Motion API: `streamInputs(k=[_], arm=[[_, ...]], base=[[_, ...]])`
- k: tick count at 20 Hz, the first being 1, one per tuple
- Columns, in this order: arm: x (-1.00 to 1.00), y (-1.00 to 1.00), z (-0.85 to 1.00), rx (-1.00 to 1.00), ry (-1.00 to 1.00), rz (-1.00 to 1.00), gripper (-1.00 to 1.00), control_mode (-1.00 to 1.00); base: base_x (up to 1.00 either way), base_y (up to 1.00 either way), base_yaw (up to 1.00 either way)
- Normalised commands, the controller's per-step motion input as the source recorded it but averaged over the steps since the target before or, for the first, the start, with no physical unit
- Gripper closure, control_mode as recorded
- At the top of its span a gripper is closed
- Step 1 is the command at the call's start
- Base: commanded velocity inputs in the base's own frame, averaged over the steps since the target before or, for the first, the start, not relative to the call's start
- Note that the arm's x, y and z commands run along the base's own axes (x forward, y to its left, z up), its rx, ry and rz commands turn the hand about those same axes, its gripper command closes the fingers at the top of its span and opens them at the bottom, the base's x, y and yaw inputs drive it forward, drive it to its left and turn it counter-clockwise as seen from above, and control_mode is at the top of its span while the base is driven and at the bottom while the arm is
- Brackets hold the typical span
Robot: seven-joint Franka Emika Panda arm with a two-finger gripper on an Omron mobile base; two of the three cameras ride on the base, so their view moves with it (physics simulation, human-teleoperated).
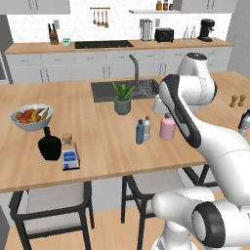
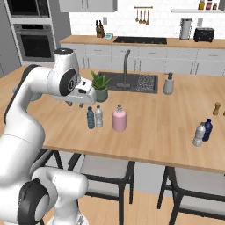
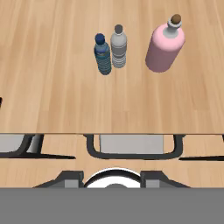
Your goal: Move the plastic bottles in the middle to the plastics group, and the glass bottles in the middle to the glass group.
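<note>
In the middle of the wooden island stand the plastic bottles, a slim teal-blue one and a slim clear one, side by side. The pink glass bottle stands just right of them. My gripper hangs open and empty above the counter, up and to the left of the teal bottle. The glass group, a black flask and a square clear bottle, is at the island's left. The plastics group is at the far right.
A potted plant stands behind the middle bottles, at the edge of the sink. A fruit bowl sits behind the black flask. Brown shakers stand at the back right. Stools are tucked under the front edge.
</note>
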Motion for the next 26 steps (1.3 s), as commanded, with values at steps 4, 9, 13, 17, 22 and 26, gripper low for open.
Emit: streamInputs(k=[4,9,13,17,22,26], arm=[[0.00,0.00,0.00,0.00,0.00,0.00,-1.00,-1.00],[-0.05,-0.20,-0.11,0.06,0.00,0.01,-1.00,-1.00],[0.16,-0.63,-0.22,0.05,0.02,0.09,-1.00,-1.00],[0.59,-0.59,-0.20,0.00,0.09,0.00,-1.00,-1.00],[0.71,-0.54,-0.22,0.00,0.08,0.00,-1.00,-1.00],[0.72,-0.30,-0.20,0.00,0.09,0.00,-1.00,-1.00]], base=[[0.00,0.00,0.00],[0.00,0.00,0.00],[0.00,0.00,0.00],[0.00,0.00,0.00],[0.00,0.00,0.00],[0.00,0.00,0.00]])
